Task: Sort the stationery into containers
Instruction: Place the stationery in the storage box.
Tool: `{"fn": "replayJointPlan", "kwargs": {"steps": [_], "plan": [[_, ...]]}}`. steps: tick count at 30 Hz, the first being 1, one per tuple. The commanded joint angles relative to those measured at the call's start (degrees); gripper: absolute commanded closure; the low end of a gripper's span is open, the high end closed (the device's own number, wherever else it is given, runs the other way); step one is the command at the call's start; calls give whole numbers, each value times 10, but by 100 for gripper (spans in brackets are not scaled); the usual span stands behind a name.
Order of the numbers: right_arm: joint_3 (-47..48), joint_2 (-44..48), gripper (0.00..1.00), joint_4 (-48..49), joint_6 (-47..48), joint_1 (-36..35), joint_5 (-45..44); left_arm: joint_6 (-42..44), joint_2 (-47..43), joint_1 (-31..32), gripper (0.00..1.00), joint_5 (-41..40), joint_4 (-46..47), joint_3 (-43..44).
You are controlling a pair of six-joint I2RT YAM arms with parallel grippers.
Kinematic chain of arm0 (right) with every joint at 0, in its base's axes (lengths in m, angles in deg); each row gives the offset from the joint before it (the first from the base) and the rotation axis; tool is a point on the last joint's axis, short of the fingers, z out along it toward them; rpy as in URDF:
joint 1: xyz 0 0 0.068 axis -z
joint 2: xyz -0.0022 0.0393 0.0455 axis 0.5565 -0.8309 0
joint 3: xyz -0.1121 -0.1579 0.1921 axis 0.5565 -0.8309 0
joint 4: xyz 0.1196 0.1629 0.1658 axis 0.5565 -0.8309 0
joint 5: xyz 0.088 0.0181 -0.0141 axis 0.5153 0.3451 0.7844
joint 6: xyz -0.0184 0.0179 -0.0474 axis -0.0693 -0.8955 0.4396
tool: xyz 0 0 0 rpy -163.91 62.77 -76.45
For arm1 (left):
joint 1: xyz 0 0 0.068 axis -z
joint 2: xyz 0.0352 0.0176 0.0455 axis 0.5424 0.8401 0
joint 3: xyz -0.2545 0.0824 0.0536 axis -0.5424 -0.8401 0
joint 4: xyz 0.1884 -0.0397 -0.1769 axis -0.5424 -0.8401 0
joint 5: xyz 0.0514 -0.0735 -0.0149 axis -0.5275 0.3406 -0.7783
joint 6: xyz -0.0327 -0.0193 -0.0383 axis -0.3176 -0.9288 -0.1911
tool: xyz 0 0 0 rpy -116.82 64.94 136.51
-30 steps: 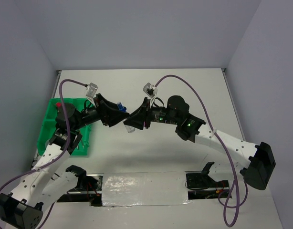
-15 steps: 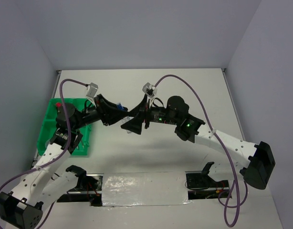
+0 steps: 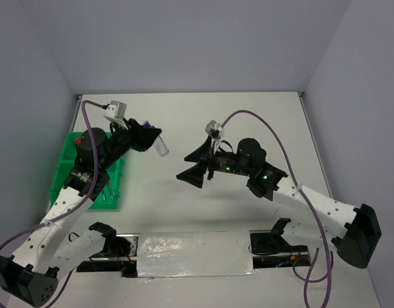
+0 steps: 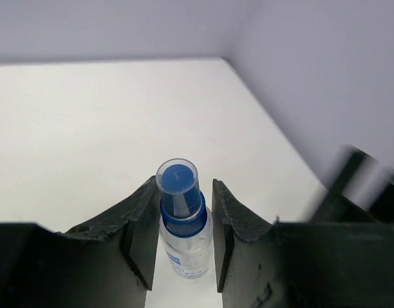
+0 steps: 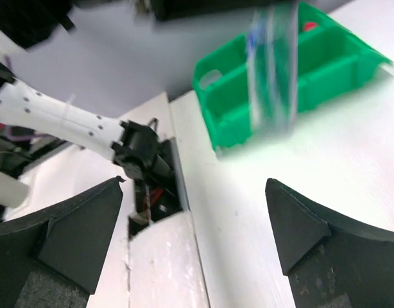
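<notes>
A white table (image 3: 261, 115) bears a shiny foil patch (image 3: 190, 255) at its near edge.

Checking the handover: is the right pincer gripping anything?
No, the right pincer is wide open and empty, while the blue-capped item sits in the left pincer.

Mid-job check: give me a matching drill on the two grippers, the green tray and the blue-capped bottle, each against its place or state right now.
Things:
1. left gripper
2. right gripper
3. green tray
4. blue-capped bottle

Places or states:
A. open, holding nothing
B. at the left edge of the table
C. clear-bodied, gripped and carried
D. shut on a thing

Pairs: 1-D, 2-A, 3-B, 4-C
</notes>
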State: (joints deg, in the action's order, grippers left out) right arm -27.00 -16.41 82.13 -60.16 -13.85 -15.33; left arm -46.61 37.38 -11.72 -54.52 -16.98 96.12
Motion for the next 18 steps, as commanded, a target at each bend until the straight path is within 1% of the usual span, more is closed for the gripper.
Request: {"fn": "replayJointPlan", "kwargs": {"steps": [1, 2, 3, 5, 6, 8, 9, 11, 12, 15, 16, 18], "plan": [[-34, 82, 0, -32, 44, 8, -63, 72, 17, -2, 100, -272, -7, 35], [-53, 97, 0, -40, 51, 9, -78, 75, 26, -3, 100, -320, 4, 40], [-63, 132, 0, -51, 54, 9, -89, 79, 50, -4, 100, -429, 8, 48], [-93, 186, 0, -59, 56, 10, -105, 111, 75, -6, 100, -512, 43, 56], [-104, 203, 0, -62, 54, 8, -106, 123, 99, -8, 100, -592, 93, 56], [-141, 251, 0, -55, 39, 10, -104, 163, 123, -21, 100, -641, 148, 52], [-153, 265, 0, -42, 33, 9, -104, 197, 146, -35, 100, -679, 215, 48], [-193, 304, 0, -14, 16, 8, -87, 223, 185, -56, 100, -684, 265, 46], [-204, 313, 0, -11, 14, 9, -83, 248, 199, -70, 100, -702, 288, 47], [-225, 345, 0, -24, 11, 8, -80, 277, 245, -92, 100, -719, 360, 39], [-232, 352, 0, -27, 11, 8, -80, 278, 253, -99, 100, -723, 394, 25], [-236, 371, 0, -36, 13, 10, -75, 258, 270, -121, 100, -716, 403, 11]]}}
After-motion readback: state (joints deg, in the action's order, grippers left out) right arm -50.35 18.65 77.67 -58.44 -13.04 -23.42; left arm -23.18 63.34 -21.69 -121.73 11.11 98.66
